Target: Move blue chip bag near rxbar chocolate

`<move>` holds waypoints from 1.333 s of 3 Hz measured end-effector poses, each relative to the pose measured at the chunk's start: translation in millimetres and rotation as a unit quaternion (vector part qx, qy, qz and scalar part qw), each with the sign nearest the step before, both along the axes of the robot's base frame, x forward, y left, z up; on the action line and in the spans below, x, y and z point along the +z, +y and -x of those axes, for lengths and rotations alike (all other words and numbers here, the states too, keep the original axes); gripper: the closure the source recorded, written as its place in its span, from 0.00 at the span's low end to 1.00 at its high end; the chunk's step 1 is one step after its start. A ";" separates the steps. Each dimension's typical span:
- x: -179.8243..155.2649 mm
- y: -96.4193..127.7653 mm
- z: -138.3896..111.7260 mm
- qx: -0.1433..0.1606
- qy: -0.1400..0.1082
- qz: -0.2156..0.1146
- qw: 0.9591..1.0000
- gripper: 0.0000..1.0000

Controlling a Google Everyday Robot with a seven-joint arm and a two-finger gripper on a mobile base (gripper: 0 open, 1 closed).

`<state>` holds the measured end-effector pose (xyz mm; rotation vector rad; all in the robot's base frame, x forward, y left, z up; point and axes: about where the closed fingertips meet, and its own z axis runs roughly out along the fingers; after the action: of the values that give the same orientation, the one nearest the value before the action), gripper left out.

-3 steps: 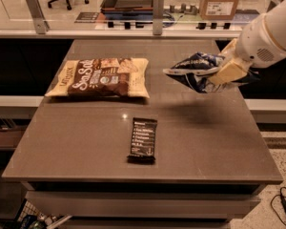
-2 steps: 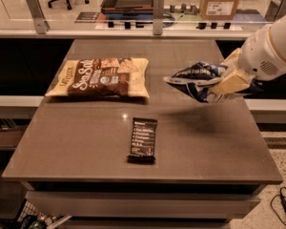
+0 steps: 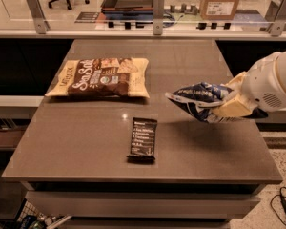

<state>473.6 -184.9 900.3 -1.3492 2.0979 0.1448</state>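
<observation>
The blue chip bag (image 3: 200,99) is a crumpled dark-blue foil bag with white patches, held in the air above the right side of the table. My gripper (image 3: 231,101) is shut on its right end, with cream fingers (image 3: 233,109) around the foil; the white arm comes in from the right edge. The rxbar chocolate (image 3: 143,139) is a small black wrapper with white text, lying flat on the table near the front middle, to the lower left of the bag and apart from it.
A large cream-and-brown Sea Salt bag (image 3: 101,78) lies flat at the back left of the grey table (image 3: 76,142). A glass rail with metal posts (image 3: 158,6) runs behind the table. A cardboard box (image 3: 220,1) stands beyond it.
My gripper has carried the blue chip bag lower and toward the front of the table, closer to the rxbar chocolate. The bar and the big bag have not moved.
</observation>
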 end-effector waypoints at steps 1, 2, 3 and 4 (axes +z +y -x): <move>-2.1 -0.4 2.0 -0.002 0.000 0.001 1.000 0.82; -0.5 0.4 3.0 -0.002 -0.001 0.003 1.000 0.60; 1.4 1.5 3.9 -0.001 -0.003 0.004 1.000 0.36; 3.3 2.6 4.7 0.000 -0.004 0.005 1.000 0.13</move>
<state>468.9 -182.3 903.6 -1.3530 2.0946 0.1277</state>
